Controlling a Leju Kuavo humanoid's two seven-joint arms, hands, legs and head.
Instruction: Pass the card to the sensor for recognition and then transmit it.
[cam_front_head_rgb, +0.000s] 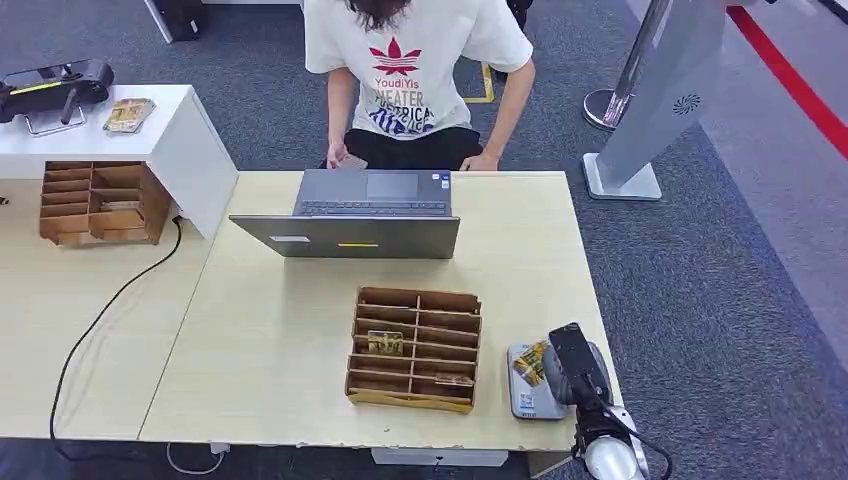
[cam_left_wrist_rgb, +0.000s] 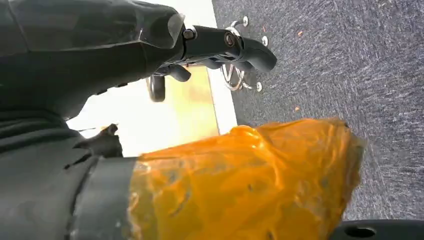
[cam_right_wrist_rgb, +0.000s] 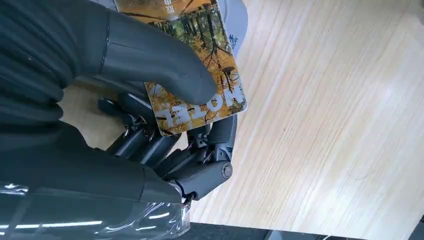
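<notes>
One hotel key card (cam_right_wrist_rgb: 197, 75), autumn print: thin, stiff, light, likely slick (best pinched by the faces). Right hand (cam_right_wrist_rgb: 170, 107) holds it over card reader (cam_front_head_rgb: 530, 395), at five o'clock of the table (cam_front_head_rgb: 270, 330).

Head cam sits high on the robot, tilted forward and down over the pale wood table (cam_front_head_rgb: 280, 330), wide enough to take in the laptop (cam_front_head_rgb: 350, 215), the cardboard sorter (cam_front_head_rgb: 415, 348) and a seated person (cam_front_head_rgb: 415, 80) across from it. Right wrist cam rides close behind the right hand (cam_right_wrist_rgb: 165, 130), very near the tabletop (cam_right_wrist_rgb: 325, 125) (frame is rotated). It shares with the head view the right hand (cam_front_head_rgb: 572, 365), the card (cam_right_wrist_rgb: 200, 95) and the grey sensor (cam_front_head_rgb: 530, 385) at the table's near right corner. Left wrist cam looks past the left hand (cam_left_wrist_rgb: 220, 47) at grey carpet (cam_left_wrist_rgb: 350, 65), a table edge and a chair base, with an orange-wrapped thumb (cam_left_wrist_rgb: 245, 180) close to the lens.
</notes>
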